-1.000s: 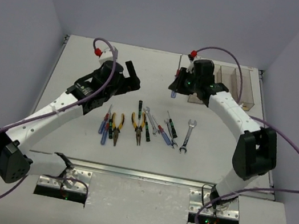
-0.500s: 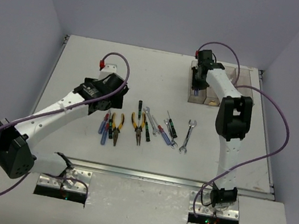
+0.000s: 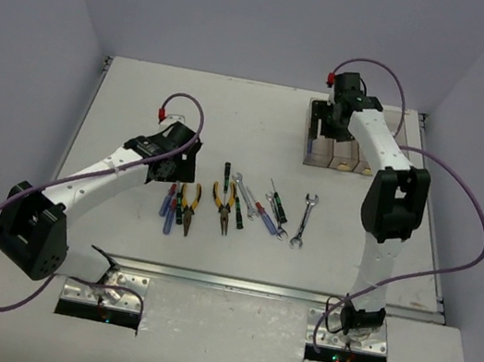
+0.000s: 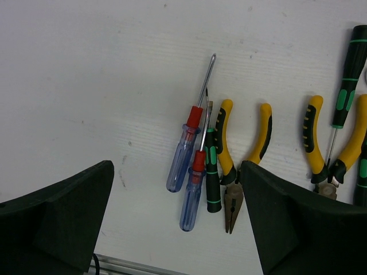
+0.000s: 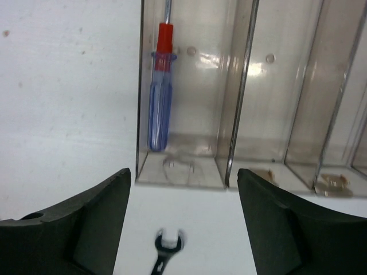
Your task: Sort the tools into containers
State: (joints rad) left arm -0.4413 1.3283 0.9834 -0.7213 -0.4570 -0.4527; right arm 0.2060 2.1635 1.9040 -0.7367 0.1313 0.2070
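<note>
Three plain lilac-grey walls [image 3: 253, 14] close round a white table [image 3: 133, 106], faintly scuffed, with a metal rail [image 3: 252, 286] along its near edge.

At the far right we see the containers [image 3: 332, 157]: four narrow, brownish clear bins joined in a row. Only the leftmost holds anything, a single blue-and-red screwdriver [image 5: 160, 109] lying lengthwise with its tip toward the far end.

The remaining tools lie in a loose row across the middle of the table. From the left we count two blue-and-red screwdrivers [image 4: 182, 154] touching each other, then a short green-and-black screwdriver [image 4: 213, 183] against them. Next come two yellow-and-black pliers, the left pliers [image 4: 232, 197] and the right pliers [image 4: 312, 137]. Further right are a long green-and-black screwdriver [image 4: 350, 69], three silver wrenches [image 3: 303, 220], a lone blue-and-red driver [image 3: 264, 215] and a thin green-and-black driver [image 3: 277, 204].

Our left gripper [image 3: 181, 166] hovers over the left end of that row, fingers spread wide with nothing between them. Our right gripper [image 3: 331, 126] hangs above the near end of the bins, its fingers likewise apart and empty.
</note>
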